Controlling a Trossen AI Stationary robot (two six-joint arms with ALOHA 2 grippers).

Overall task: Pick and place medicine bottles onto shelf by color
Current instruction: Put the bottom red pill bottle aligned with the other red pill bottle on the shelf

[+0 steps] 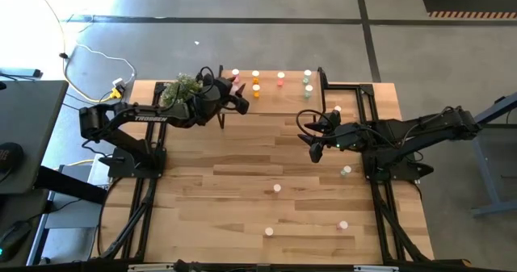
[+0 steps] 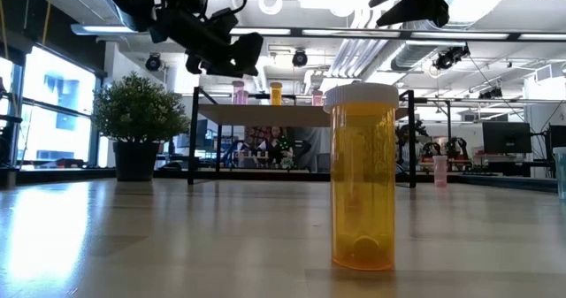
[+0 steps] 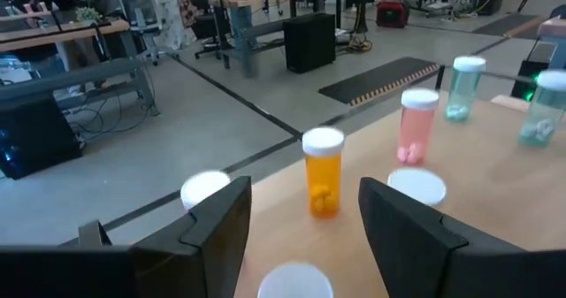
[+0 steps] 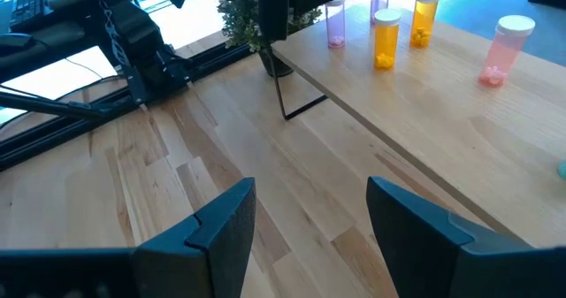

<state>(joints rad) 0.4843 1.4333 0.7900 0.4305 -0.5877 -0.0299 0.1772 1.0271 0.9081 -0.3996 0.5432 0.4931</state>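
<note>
Fingers of the left gripper (image 1: pixel 240 104) and right gripper (image 1: pixel 315 149) stand apart, empty. Eight bottles (image 1: pixel 256 87) line the shelf (image 1: pixel 283 98) at upper centre; five bottles (image 1: pixel 277 189) remain on the table (image 1: pixel 210 199).

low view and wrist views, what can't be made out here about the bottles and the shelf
- Low view: the orange bottle close to the camera hides part of the shelf behind it.
- Left wrist view: two white caps are cut off by the left end effector; their bottle colours are hidden.
- High view: bottles on the table are too small to show contents.
- Right wrist view: open right end effector holds nothing; shelf's far end is cut off.
</note>
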